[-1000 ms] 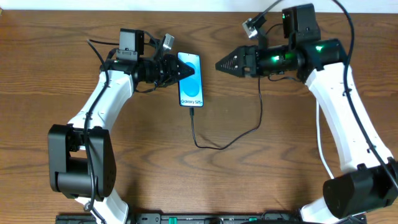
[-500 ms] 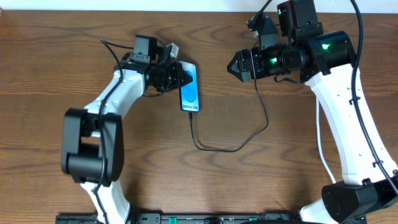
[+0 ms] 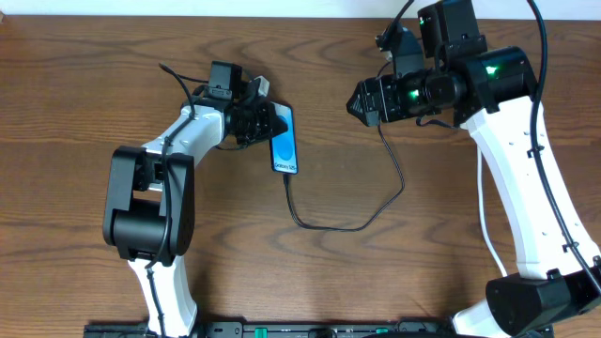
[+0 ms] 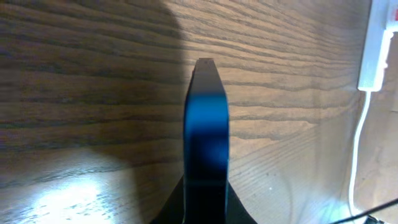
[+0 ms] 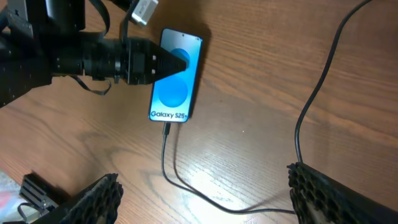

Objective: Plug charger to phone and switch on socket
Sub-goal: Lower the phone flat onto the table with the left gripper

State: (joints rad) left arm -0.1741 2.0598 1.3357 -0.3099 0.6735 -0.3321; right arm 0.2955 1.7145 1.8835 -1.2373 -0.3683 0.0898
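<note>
The phone (image 3: 286,141) is held slightly tilted just above the wooden table, blue screen up. My left gripper (image 3: 273,122) is shut on its upper part, and the left wrist view shows the phone (image 4: 206,124) edge-on between the jaws. The charger (image 3: 331,225) is a thin black cable whose tip (image 5: 166,129) meets the phone's (image 5: 177,78) bottom edge. It loops right and up towards my right arm. My right gripper (image 3: 356,101) hovers open to the right of the phone, with nothing between its fingers (image 5: 93,199). The socket (image 4: 378,50) shows only at the left wrist view's right edge.
A thick white cord (image 4: 356,149) runs down from the socket. The charger's slack loop (image 5: 205,199) lies on the wood below my right gripper (image 5: 202,176). The left arm's white links (image 3: 169,150) stretch across the left of the table.
My left arm has swung round and the phone with it, now tilted and slightly lower. My right gripper has drawn back to the right and opened wider.
</note>
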